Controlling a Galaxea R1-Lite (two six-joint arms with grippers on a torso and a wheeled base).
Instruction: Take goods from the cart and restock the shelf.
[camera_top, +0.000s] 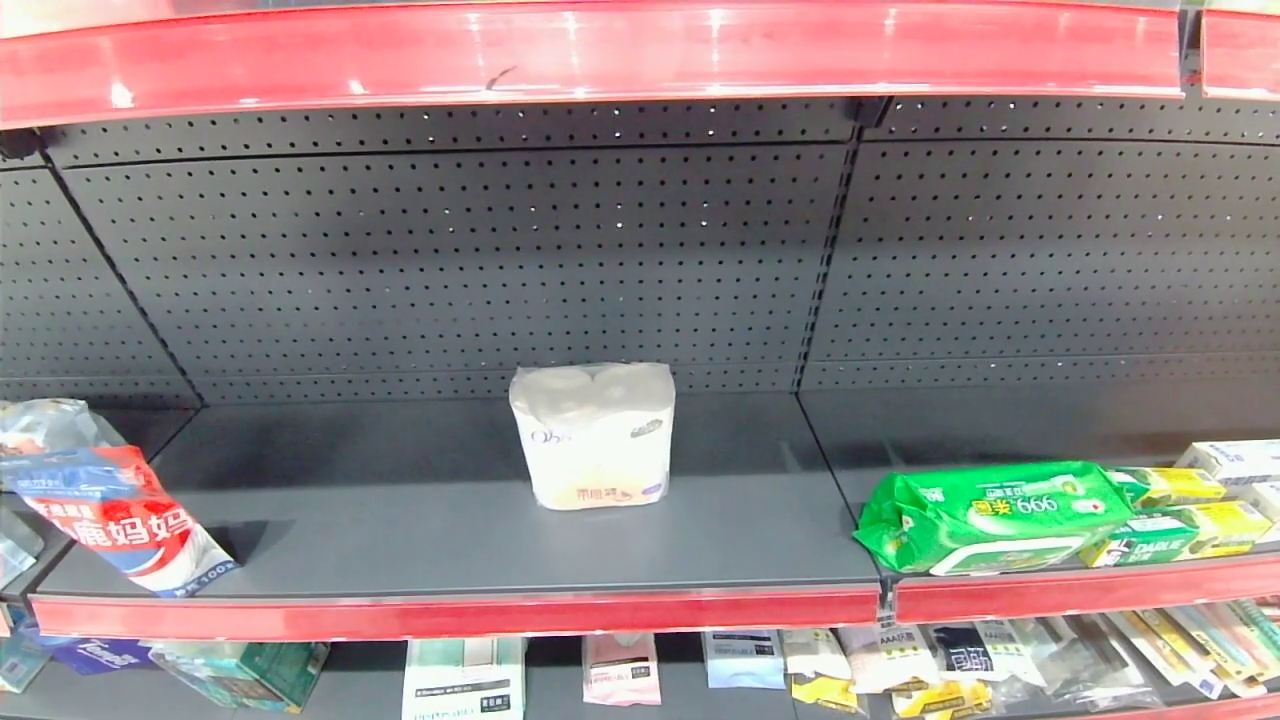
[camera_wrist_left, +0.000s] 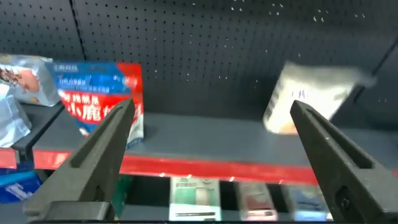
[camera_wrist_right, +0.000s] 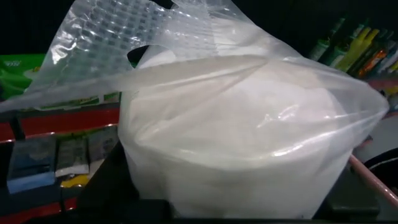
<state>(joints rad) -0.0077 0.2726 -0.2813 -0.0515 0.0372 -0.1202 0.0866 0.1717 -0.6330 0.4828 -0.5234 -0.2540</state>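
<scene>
1. Found right gripper (camera_wrist_right: 230, 210) closed on held roll pack (camera_wrist_right: 249, 137), a clear-wrapped bundle of white rolls. Judged so from dark finger parts pressed against both lower flanks, with the tips hidden under the film.
2. Found left gripper (camera_wrist_left: 208, 121) spread wide and empty, facing the shelf (camera_top: 400, 540) front, between red-and-blue pouch (camera_wrist_left: 99, 93) and shelved roll pack (camera_wrist_left: 311, 99).
3. Located shelved roll pack (camera_top: 592, 435) upright at mid-board, rolls on end, set back from the red lip (camera_top: 450, 612).
4. Noted bare board on either side of it: toward red-and-blue pouch on the left, toward green wipes pack (camera_top: 990, 515) on the right.
5. Judged the deciding relation thus: shelf lies beyond held roll pack, with green wipes pack and red lip seen past it in the right wrist view. Placed the right arm nearer the gap to the right of shelved roll pack.
6. Recommended keeping the rolls on end to match, and setting down just beside shelved roll pack, apart from green wipes pack.
7. Flagged loose film at the top of held roll pack as a possible snag on the red lip.
</scene>
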